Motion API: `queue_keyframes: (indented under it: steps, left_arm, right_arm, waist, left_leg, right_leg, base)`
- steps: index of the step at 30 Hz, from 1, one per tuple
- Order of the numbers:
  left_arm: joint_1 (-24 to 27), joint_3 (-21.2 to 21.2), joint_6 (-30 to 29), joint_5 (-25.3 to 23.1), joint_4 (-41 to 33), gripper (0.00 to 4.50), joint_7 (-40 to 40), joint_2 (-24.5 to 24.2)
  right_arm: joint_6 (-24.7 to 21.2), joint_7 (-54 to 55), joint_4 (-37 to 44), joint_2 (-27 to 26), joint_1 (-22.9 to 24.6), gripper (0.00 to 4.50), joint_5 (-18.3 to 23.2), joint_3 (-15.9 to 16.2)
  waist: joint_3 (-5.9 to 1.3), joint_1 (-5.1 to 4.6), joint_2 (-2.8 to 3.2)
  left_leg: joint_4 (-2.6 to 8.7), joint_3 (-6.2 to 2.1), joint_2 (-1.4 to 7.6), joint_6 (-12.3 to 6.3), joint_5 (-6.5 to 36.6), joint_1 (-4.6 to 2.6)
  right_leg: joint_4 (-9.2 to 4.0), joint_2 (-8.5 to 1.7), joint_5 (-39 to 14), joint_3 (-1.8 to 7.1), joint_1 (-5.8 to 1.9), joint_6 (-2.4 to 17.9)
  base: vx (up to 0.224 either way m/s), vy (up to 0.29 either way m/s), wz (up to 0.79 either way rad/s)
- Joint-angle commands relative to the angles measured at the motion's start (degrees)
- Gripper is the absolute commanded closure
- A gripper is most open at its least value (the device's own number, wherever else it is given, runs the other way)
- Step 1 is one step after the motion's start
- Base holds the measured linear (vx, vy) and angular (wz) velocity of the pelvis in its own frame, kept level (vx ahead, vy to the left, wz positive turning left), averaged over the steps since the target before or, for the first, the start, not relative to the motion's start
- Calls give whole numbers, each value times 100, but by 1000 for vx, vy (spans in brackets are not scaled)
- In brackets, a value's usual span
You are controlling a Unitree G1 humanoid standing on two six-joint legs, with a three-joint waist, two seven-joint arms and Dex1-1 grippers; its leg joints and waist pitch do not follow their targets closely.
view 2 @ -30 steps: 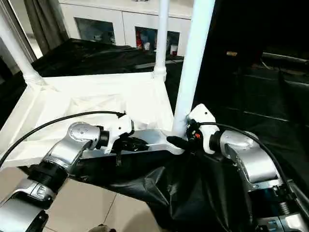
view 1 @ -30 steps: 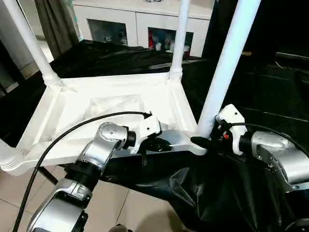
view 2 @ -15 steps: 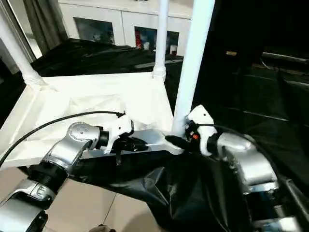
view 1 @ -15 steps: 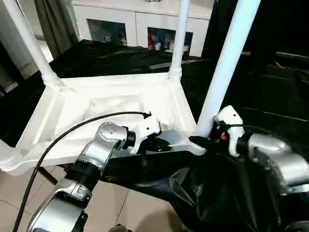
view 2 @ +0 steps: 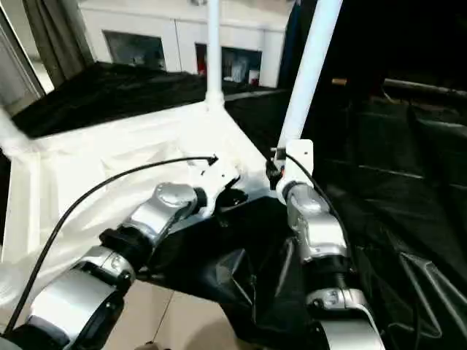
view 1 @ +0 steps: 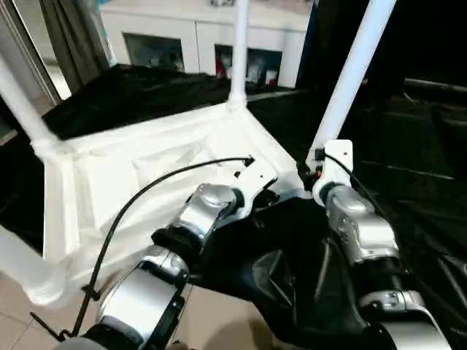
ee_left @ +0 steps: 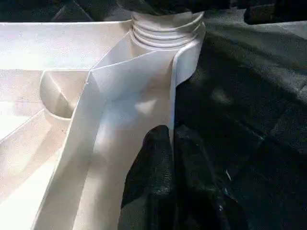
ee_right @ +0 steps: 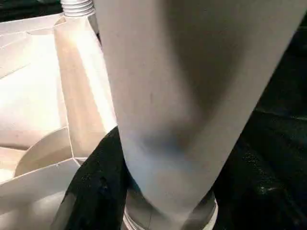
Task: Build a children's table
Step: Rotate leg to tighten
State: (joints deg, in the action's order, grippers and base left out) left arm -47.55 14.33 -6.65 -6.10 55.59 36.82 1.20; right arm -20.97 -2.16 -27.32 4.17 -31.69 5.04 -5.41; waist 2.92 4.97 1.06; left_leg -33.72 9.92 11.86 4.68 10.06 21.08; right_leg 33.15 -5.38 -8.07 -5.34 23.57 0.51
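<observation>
The children's table lies upside down on black cloth, its white tabletop [view 1: 109, 175] showing the ribbed underside. Three legs stand in corner sockets: one far [view 1: 238, 51], one left [view 1: 18, 102], one near right [view 1: 350, 80]. A fourth white leg [view 1: 22, 270] shows at the near left corner. My left gripper [ee_left: 170, 143] is shut on the tabletop's raised rim [ee_left: 175, 86], just short of the near right socket [ee_left: 168, 28]. My right gripper [view 1: 312, 177] is closed around the foot of the near right leg [ee_right: 192, 96], one black finger [ee_right: 98, 187] pressed against it.
Black cloth [view 1: 146, 87] covers the work surface and hangs down over its near edge [view 1: 270, 277]. White cabinets with glass doors [view 1: 175, 44] stand behind. Tiled floor [view 1: 211, 321] shows below. A grey curtain [view 1: 69, 36] hangs at the far left.
The whole table has swung round. My right gripper's fingers have drawn in around the foot of the near right leg. My left gripper still pinches the rim.
</observation>
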Motion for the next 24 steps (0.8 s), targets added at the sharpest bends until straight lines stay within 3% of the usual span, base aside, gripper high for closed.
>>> queue_keyframes:
  steps: [1,4,8,11,18,24]
  left_arm:
    - [-288,-250,227,52,-96,450,-448,2]
    - [-264,-230,405,72,-24,450,-315,-26]
    - [-225,-261,614,146,-25,450,-105,-74]
    - [-138,-249,710,188,-157,450,128,-155]
    - [174,-201,1053,386,-647,450,1124,-577]
    - [514,-20,1084,598,-1273,450,2195,-917]
  right_arm:
    - [-177,-163,-213,-358,134,242,135,241]
    - [55,-199,-271,-335,113,182,79,278]
    - [273,-428,-195,-144,88,160,-47,394]
    - [228,-806,78,120,151,139,-97,496]
    - [-225,-2809,1392,1474,604,83,284,803]
    - [-312,-3998,1940,2319,897,46,560,918]
  waist:
    - [-409,-10,-60]
    - [-406,-4,-78]
    - [-418,-47,-108]
    - [-418,-46,-103]
    - [-443,44,-130]
    - [-435,86,-110]
  left_leg:
    - [401,0,42,-208,1219,-42]
    - [400,7,42,-243,1226,-46]
    - [412,-9,40,-238,1241,-9]
    - [395,6,45,-288,1150,-28]
    - [340,24,62,-656,762,0]
    - [345,30,111,-620,958,-37]
  right_leg:
    - [-415,-272,-1788,216,-331,844]
    - [-412,-282,-1804,217,-335,881]
    - [-423,-284,-2000,202,-363,769]
    - [-404,-279,-1797,218,-347,868]
    - [-298,-275,-1065,238,-390,1122]
    - [-302,-287,-1225,248,-350,1215]
  base:
    - [0,0,0]
    - [0,0,0]
    - [0,0,0]
    - [0,0,0]
    - [0,0,0]
    - [0,0,0]
